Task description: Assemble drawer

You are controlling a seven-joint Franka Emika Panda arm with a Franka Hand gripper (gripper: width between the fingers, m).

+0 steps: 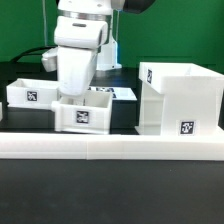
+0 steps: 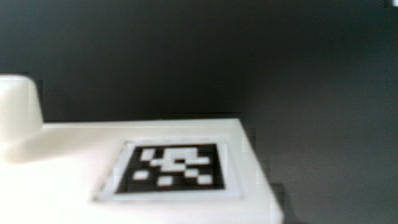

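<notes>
The drawer's large open-faced box housing (image 1: pixel 180 98) stands at the exterior view's right, with a tag low on its front. One small white tray (image 1: pixel 85 112) with a tag sits at the middle. A second tray (image 1: pixel 30 95) sits at the left. My gripper (image 1: pixel 78 97) reaches straight down at the middle tray's back wall, and its fingers are hidden behind the hand and the tray. The wrist view shows a tagged white face of that tray (image 2: pixel 175 168) very close, with a rounded white part (image 2: pixel 15 115) beside it. The jaws do not show there.
A long low white rail (image 1: pixel 110 148) runs across the front of the table. The marker board (image 1: pixel 118 92) lies flat behind the middle tray. The table is black, with a green backdrop behind it.
</notes>
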